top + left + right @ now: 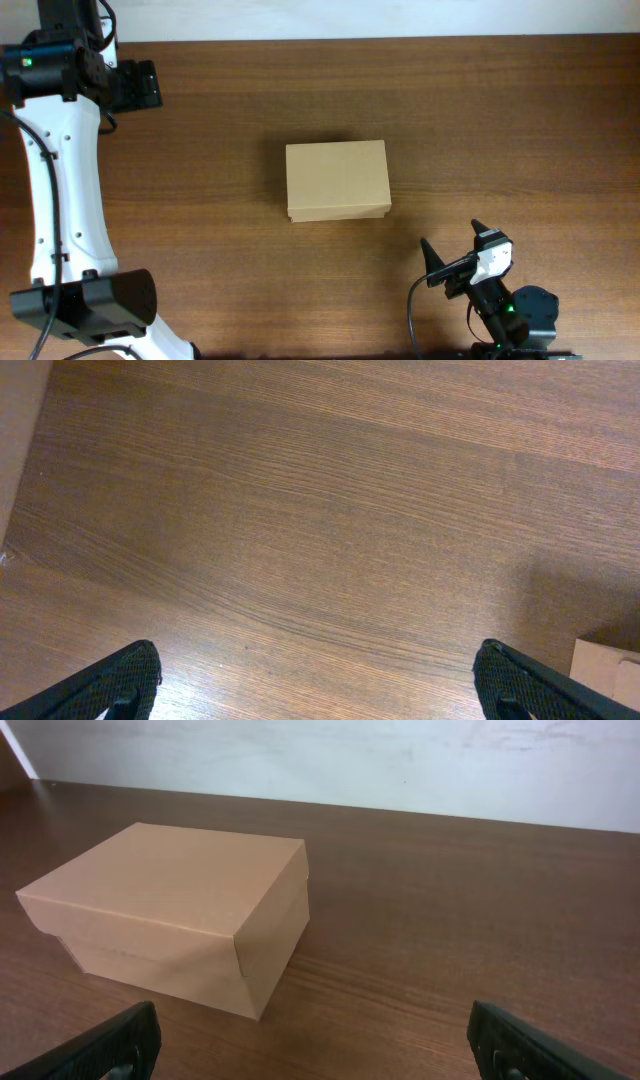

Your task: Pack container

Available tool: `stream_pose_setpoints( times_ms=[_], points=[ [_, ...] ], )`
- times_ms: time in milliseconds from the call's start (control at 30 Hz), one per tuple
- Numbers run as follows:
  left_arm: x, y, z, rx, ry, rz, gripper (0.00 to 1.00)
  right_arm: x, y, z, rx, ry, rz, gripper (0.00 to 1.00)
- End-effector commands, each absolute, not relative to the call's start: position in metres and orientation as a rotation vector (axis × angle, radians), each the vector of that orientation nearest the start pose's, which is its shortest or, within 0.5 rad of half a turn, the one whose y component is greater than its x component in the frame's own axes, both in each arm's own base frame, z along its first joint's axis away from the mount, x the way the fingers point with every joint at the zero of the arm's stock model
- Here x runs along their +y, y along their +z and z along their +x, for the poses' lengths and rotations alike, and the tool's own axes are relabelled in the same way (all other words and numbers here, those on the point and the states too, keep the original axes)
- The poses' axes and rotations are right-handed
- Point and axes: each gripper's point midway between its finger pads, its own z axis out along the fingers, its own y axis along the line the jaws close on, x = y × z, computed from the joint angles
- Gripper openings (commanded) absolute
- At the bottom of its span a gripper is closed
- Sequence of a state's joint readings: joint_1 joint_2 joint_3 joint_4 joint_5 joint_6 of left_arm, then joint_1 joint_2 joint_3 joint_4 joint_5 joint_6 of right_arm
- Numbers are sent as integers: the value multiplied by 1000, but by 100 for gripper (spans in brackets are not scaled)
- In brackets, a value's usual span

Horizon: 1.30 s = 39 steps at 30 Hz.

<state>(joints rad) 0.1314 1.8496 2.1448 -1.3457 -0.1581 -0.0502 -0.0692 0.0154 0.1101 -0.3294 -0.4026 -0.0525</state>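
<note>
We see the container (337, 180) closed, its lid lying flat, resting on the wooden surface (520, 120). The left tool (320, 682) hangs well apart from the container, off beyond its far left corner, with its fingers spread wide above bare wood; only a corner of the container shows at the edge of that wrist view. The right tool (318, 1042) sits near the container's near right corner, facing it, fingers likewise spread wide.

Plain light tan-brown on the box (337, 180). Dark reddish-brown with fine wavy grain across the table (520, 120). White with black joints along the left arm (65, 180), plus a green light (28, 62). Matte black, finely dimpled on the fingers (120, 680). Off-white on the wall (400, 760).
</note>
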Motion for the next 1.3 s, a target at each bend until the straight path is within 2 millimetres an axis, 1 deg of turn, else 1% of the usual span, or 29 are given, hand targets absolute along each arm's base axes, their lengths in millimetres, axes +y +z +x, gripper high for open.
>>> stream_pose_setpoints(
  times_ms=[0,433,533,567,633,700,733,800,900,933,1000,1033,1067,1133,1200,1267],
  points=[
    [86,286,423,2599,245,-302,100,54,146,224,1767,287,-272,99],
    [86,284,423,2604,243,-302,100,54,146,224,1766,286,-272,99],
    [84,290,417,2591,240,-299,100,54,146,224,1767,287,-272,99],
    [83,292,411,2590,240,-299,100,54,146,224,1766,286,-272,99],
    [81,292,393,2593,241,-299,100,54,146,224,1766,286,-272,99],
    [77,288,368,2601,240,-299,100,54,146,224,1766,286,-272,99],
    [75,282,353,2606,240,-299,100,54,146,224,1766,286,-272,99],
    [71,266,320,2627,241,-299,100,54,146,224,1766,286,-272,99],
    [64,233,261,2681,249,-300,100,54,146,224,1766,286,-272,99],
    [65,225,246,2679,275,-306,100,54,146,224,1766,286,-272,99],
    [77,213,220,2613,395,-337,100,54,146,224,1767,287,-272,99],
    [76,209,214,2569,388,-339,100,54,146,224,1766,286,-272,99],
    [75,208,213,2496,374,-342,100,54,146,224,1766,286,-272,99],
    [67,209,217,2347,302,-326,100,54,146,224,1766,286,-272,99],
    [60,218,226,2181,232,-299,100,54,146,224,1766,286,-272,99],
    [56,234,233,2002,196,-279,100,54,146,224,1766,286,-272,99]
  ],
)
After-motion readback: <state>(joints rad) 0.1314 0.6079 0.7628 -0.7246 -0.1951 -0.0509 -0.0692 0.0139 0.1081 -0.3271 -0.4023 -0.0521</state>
